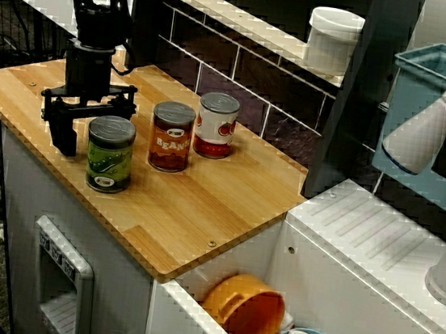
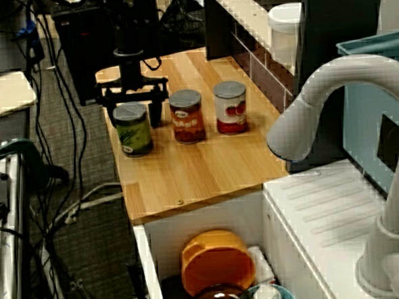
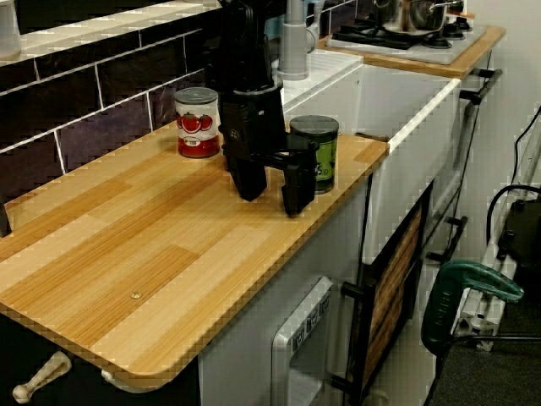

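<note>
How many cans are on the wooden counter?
3: the green can beside the tool, the brown beans can in the middle, the red tomato can nearest the tiled wall. None looks hidden.

Light wood counter [image 1: 202, 205] fills centre-left of frame w/ 3 tins upright in a diagonal row, none touching: green tin [image 1: 110, 153] lower left, beans tin [image 1: 170, 136] mid, red-white tin [image 1: 216, 125] upper right.
</note>
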`<action>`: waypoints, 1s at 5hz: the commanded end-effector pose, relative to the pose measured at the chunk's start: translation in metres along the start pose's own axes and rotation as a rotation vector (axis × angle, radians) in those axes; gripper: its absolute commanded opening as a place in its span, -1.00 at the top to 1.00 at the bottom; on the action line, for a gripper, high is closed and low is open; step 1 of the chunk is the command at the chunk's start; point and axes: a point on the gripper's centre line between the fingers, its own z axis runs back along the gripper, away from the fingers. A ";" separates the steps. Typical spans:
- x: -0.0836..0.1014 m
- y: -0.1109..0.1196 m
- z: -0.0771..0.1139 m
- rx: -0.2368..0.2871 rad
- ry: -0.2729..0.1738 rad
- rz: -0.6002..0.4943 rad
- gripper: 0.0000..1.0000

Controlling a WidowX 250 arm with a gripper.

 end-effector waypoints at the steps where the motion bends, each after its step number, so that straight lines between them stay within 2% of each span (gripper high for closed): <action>1: 0.016 0.006 0.017 -0.089 -0.112 -0.278 -1.00; 2: 0.018 0.008 0.026 -0.130 -0.116 -0.369 -1.00; 3: 0.024 0.006 0.034 -0.134 -0.118 -0.520 -1.00; 5: 0.033 -0.007 0.053 -0.150 -0.187 -1.011 -1.00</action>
